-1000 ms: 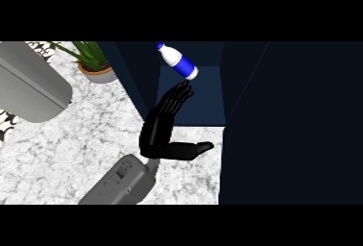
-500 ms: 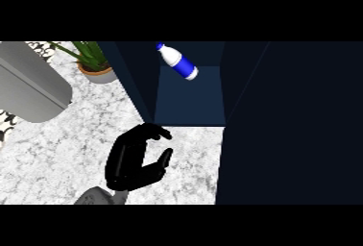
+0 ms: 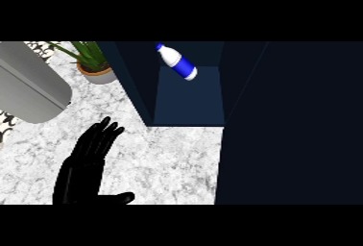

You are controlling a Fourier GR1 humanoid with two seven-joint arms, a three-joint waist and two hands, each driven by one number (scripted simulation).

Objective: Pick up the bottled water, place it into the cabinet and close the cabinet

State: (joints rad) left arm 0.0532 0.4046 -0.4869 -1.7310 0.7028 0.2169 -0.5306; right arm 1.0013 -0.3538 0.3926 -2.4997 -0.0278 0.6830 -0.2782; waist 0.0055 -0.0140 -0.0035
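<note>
While the bottle (image 3: 177, 62) is lying tilted inside the open cabinet (image 3: 188, 101), left hand (image 3: 86, 163) hovering over the bench (image 3: 170, 158), fingers straight, grasping nothing.

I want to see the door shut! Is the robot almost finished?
Partly. The blue and white water bottle already lies tilted inside the dark blue cabinet. The black hand is open over the marble counter, holding nothing. Left: closing the cabinet, which is open.

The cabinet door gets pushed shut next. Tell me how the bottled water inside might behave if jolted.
The blue-and-white plastic water bottle lies tilted on the dark blue cabinet floor, so it probably rolls easily. Its round body looks smooth, likely slippery. It seems small and light.
</note>
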